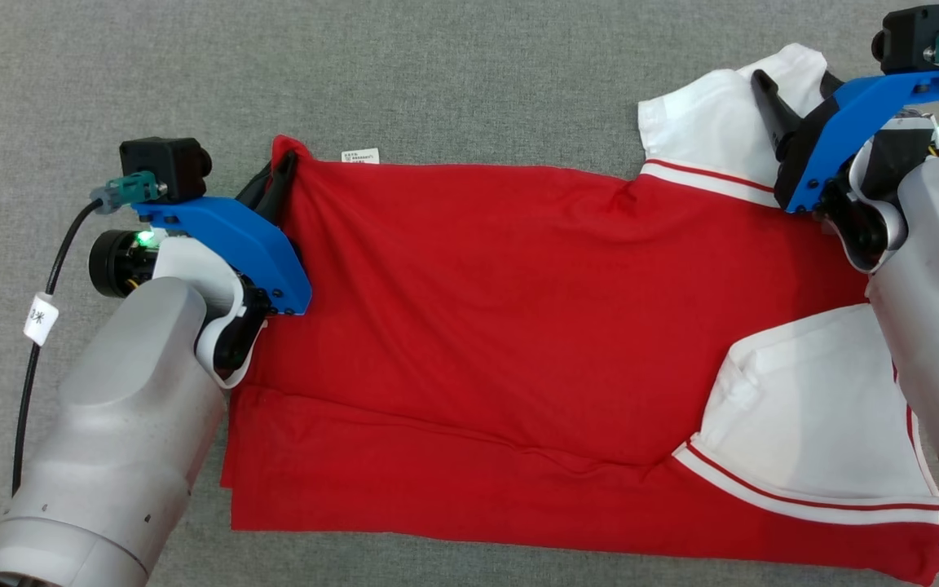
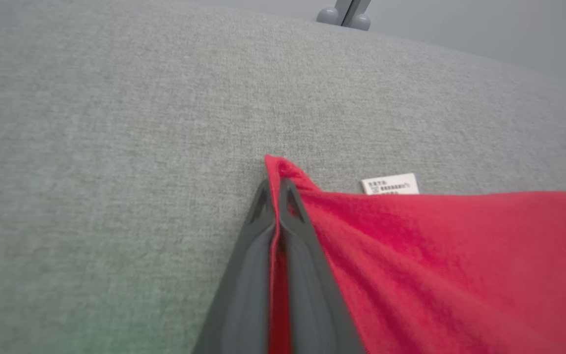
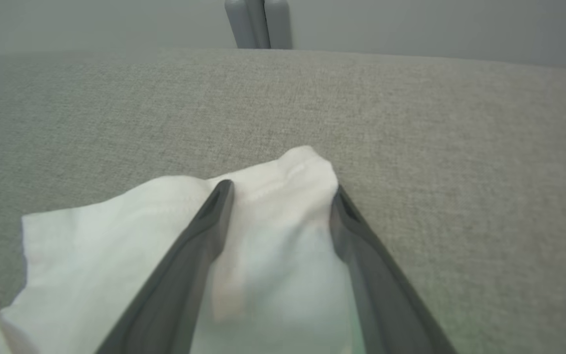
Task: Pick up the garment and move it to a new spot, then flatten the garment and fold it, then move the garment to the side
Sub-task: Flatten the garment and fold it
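Garment (image 1: 518, 326): red shirt with white sleeves, spread flat on the grey table (image 1: 469, 73), spanning the gap between the two end effectors.

Left end effector (image 1: 280, 167): clamped tight on the red corner at the hem end. Left wrist view shows the same end effector (image 2: 275, 189) with its fingers (image 2: 258, 231) pressed together, a thin strip of red cloth pinched between them and the corner tip poking out just past the tips. Care label (image 2: 390, 184) lies just beside those tips, to their right in that view, at the shirt's far edge.

Right end effector (image 1: 795, 94): spread wide over the upper white sleeve (image 1: 706, 114) at the opposite end. In the right wrist view, its fingers (image 3: 184, 255) straddle the bunched sleeve end (image 3: 283, 206). White cloth fills the gap and reaches both fingers, with the sleeve tip just past the fingertips. No pinch visible.

Second white sleeve (image 1: 804, 408) lies flat on the red body, on the robot's side of the right end effector and partly under that forearm. Red-and-white stripe trim (image 1: 706, 175) runs along the sleeve seam just beside the right end effector.

A long crease (image 1: 437, 424) crosses the red body on the robot's side of the left end effector. Stacked cloth edges show below that forearm.
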Controlling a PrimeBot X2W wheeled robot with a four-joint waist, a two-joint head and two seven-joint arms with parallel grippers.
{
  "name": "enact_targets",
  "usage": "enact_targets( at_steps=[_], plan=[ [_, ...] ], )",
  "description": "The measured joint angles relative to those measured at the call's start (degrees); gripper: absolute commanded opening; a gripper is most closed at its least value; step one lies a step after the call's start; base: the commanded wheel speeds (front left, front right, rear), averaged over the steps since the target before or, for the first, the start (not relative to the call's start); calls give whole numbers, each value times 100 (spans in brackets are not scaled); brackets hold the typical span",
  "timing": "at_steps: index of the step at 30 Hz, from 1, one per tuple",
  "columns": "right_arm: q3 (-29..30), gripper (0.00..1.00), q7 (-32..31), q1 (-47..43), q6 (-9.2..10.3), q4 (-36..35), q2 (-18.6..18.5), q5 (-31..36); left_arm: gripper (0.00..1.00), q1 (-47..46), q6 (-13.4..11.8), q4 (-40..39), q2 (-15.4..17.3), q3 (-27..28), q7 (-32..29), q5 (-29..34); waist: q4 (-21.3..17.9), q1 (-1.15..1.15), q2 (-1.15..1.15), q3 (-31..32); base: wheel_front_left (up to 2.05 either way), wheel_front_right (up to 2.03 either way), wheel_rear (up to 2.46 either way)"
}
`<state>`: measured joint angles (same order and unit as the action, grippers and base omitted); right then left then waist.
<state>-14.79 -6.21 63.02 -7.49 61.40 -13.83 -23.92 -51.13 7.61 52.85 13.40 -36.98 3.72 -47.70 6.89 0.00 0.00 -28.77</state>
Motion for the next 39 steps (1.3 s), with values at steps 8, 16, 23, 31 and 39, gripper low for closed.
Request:
enact_targets(
  at_steps=[8, 16, 23, 31, 39],
  plan=[
    [-533, 0, 609, -15, 0, -16, -20, -290, 0, 76, -1, 34, 179, -158, 296, -236, -87, 0, 0, 179, 0, 0, 0],
    [-1007, 0, 1449, -692, 0, -639, -246, -940, 0, 322, -2, -11, 416, -238, 646, -325, -240, -1, 0, 647, 0, 0, 0],
    [-1311, 0, 1879, -1511, 0, -1436, -516, -1484, 0, 777, -55, -307, 604, -167, 920, -368, -415, -1, 0, 975, 0, 0, 0],
    [-1345, 0, 2093, -2858, 0, -2525, -810, -1941, 0, 1807, -342, -981, 828, 41, 1073, -475, -630, -1, 0, 1334, 0, 0, 0],
    [-665, 0, 2117, -4303, 0, -3459, -798, -1989, 0, 2743, -720, -1956, 1036, 197, 1110, -517, -685, -1, -1, 1499, 0, 0, 0]
  ],
)
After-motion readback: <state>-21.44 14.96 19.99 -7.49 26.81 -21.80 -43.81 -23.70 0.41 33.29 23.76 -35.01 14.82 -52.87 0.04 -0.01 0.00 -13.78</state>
